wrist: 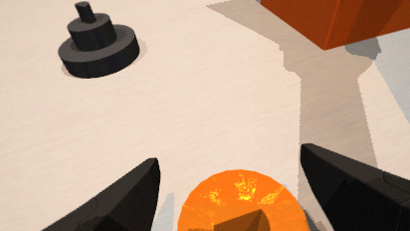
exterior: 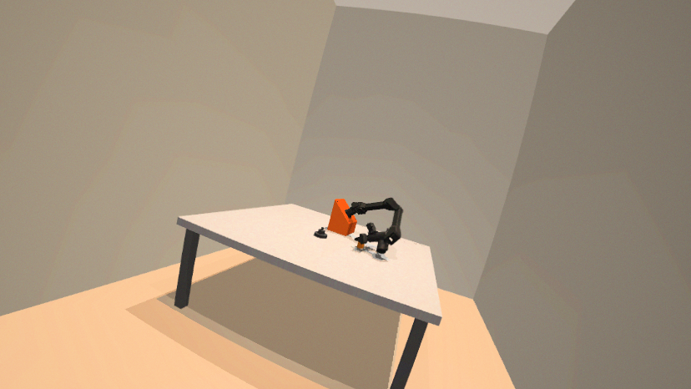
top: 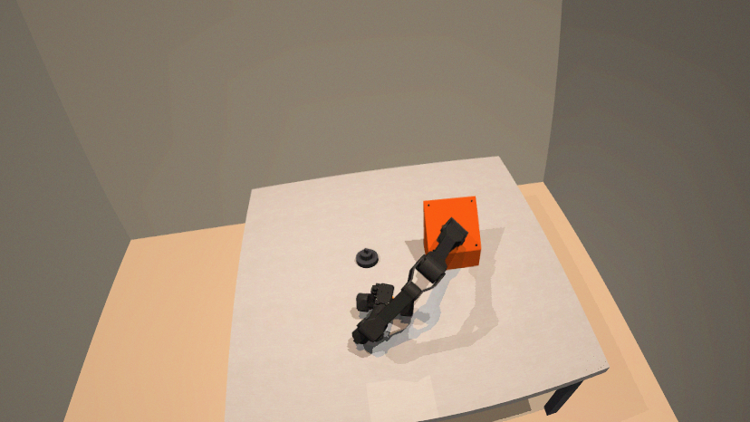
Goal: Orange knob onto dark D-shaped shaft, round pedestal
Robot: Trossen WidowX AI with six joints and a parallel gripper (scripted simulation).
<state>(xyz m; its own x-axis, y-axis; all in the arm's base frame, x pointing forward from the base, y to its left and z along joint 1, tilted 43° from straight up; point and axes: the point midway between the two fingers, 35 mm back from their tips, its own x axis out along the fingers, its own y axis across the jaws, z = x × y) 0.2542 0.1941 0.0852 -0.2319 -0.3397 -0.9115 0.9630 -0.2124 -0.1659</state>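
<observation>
Gripper [top: 382,294] [exterior: 360,239] [wrist: 229,159] low, open around orange knob [exterior: 360,245] [wrist: 234,191].
</observation>
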